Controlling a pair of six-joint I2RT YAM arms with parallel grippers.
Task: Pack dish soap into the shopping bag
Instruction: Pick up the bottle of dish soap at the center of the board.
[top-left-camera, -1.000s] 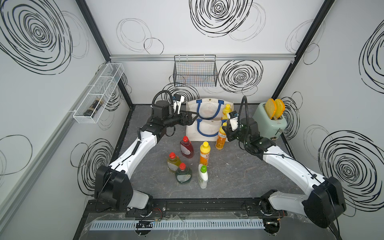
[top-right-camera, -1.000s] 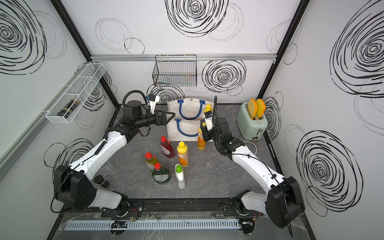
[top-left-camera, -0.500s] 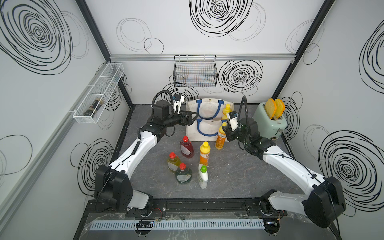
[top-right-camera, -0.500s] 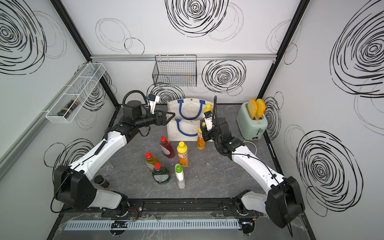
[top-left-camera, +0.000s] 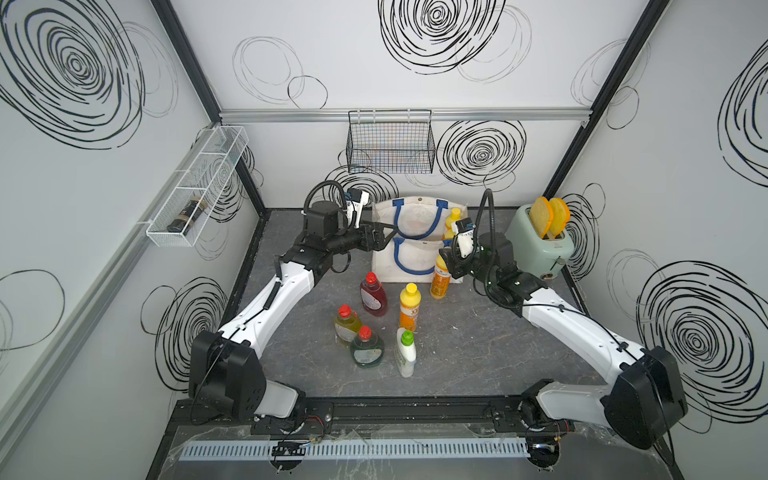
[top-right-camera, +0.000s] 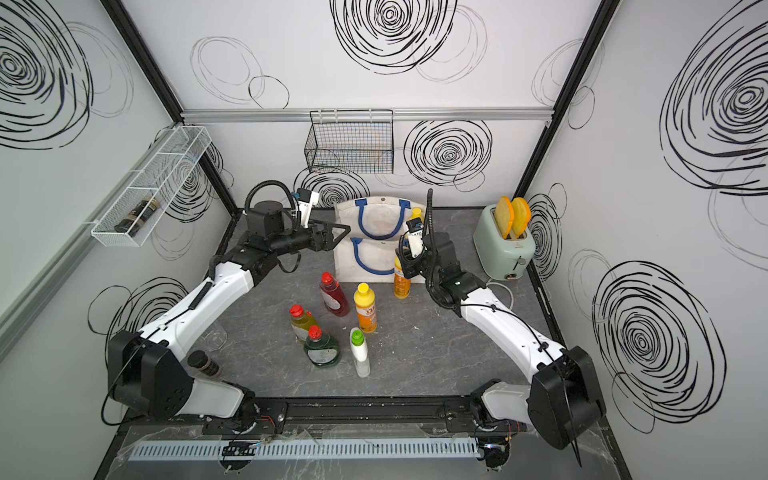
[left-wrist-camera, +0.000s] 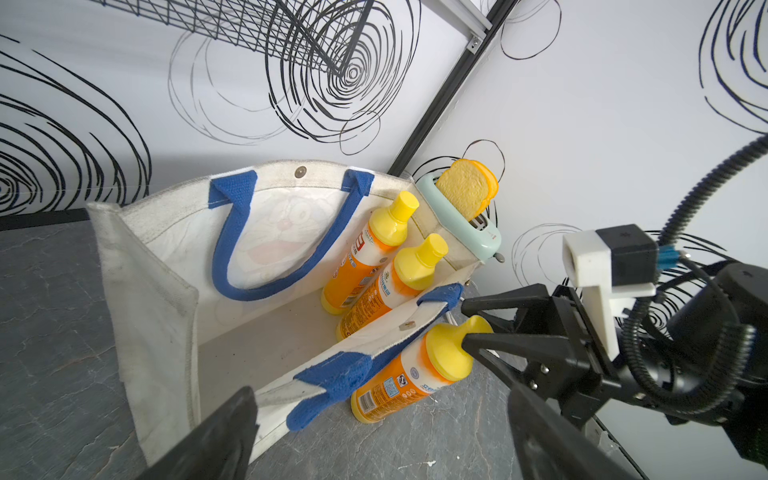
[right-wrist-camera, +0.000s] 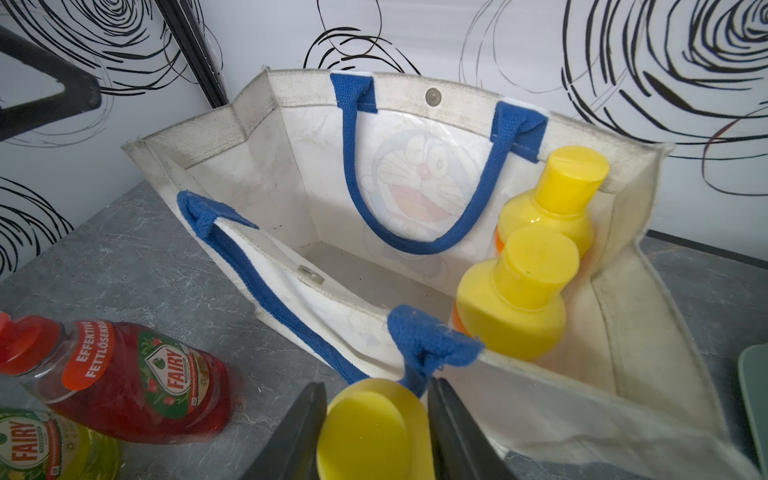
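The white shopping bag (top-left-camera: 415, 257) (top-right-camera: 374, 262) (left-wrist-camera: 158, 291) (right-wrist-camera: 623, 332) stands open at the back. Two orange dish soap bottles (left-wrist-camera: 365, 257) (right-wrist-camera: 519, 282) stand in its right end. A third orange bottle (top-left-camera: 439, 278) (top-right-camera: 401, 282) (left-wrist-camera: 415, 374) (right-wrist-camera: 370, 428) stands on the table against the bag's front right corner. My right gripper (top-left-camera: 444, 259) (top-right-camera: 401, 259) (right-wrist-camera: 376, 386) is closed on that bottle's yellow cap. My left gripper (top-left-camera: 390, 235) (top-right-camera: 345, 237) (left-wrist-camera: 380, 390) hangs wide open by the bag's left rim, holding nothing.
In front of the bag stand an orange bottle (top-left-camera: 409, 307), red (top-left-camera: 372, 295), yellow (top-left-camera: 345, 326) and green (top-left-camera: 366, 349) squat bottles, and a white bottle (top-left-camera: 405, 353). A toaster (top-left-camera: 540, 245) sits at the back right. A black wire basket (top-left-camera: 390, 145) hangs on the back wall.
My right gripper's jaws are closed around the yellow cap. My right arm has moved slightly left, the bottle at its jaws shifting with it; my left arm and the other bottles stay where they were.
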